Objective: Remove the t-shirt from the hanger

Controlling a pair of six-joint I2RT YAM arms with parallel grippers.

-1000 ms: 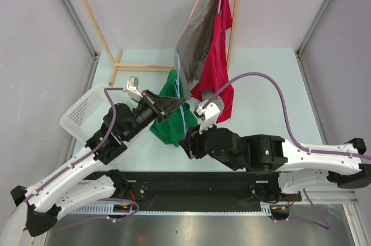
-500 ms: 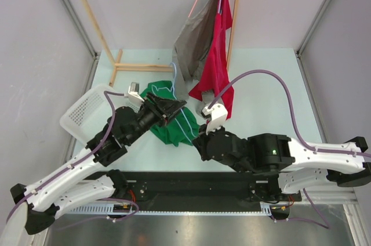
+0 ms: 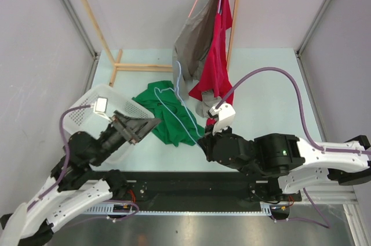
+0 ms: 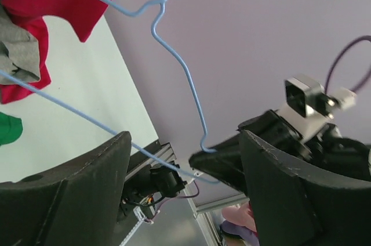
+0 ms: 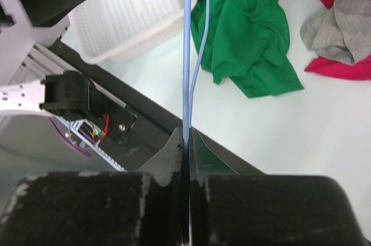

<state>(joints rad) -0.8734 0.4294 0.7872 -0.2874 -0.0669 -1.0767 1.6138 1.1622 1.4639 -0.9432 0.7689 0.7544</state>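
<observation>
Pale green worktop point(image 3: 272, 78), grey walls point(image 3: 145, 2), wood frame point(image 3: 142, 67); t-shirt point(image 3: 168, 118) lies on worktop. L gripper point(image 4: 184, 136) apart, R gripper point(image 5: 185, 141) clamped on hanger point(image 5: 186, 54).

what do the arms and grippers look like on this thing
The left arm and right arm both have white outer links and bulky black joint housings. A purple cable loops along each. The left gripper and right gripper have broad matte black fingers, with a small white camera housing at each wrist.
</observation>
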